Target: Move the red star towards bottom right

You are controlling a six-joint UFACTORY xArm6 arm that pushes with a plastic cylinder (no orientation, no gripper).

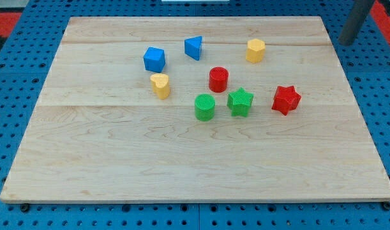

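Camera view: wooden board (118,166) on a blue pegboard surface (16,76), eight blocks on it, all in the upper half.

Left to right:
- blue cube (154,59), leftmost, toward the view's top.
- yellow heart-like block (160,85) just below the cube, near it but not touching.
- blue triangular block (193,47), up and right of the cube, closest of all to the view's top.
- green cylinder (205,107), lowest block in the group.
- red cylinder (218,79), above and slightly right of the green cylinder, apart from it.
- green star (240,101), just beside the green cylinder on its right; small gap visible.
- yellow hexagonal block (255,50), toward the view's top, right of the blue triangular block.
- red star (286,99), rightmost block, right of the green star with a clear gap, roughly level with it. Sits right of centre, around mid-height of the board; bottom right corner area is well apart from it.

Rod (356,20): dark shaft enters at the view's top right corner, beyond the board's right edge. My tip (345,43) is over the pegboard, off the wood, well apart from every block; nearest ones are the yellow hexagonal block and the red star. No pincer on this arm, just the rod, so no open/closed state to report.
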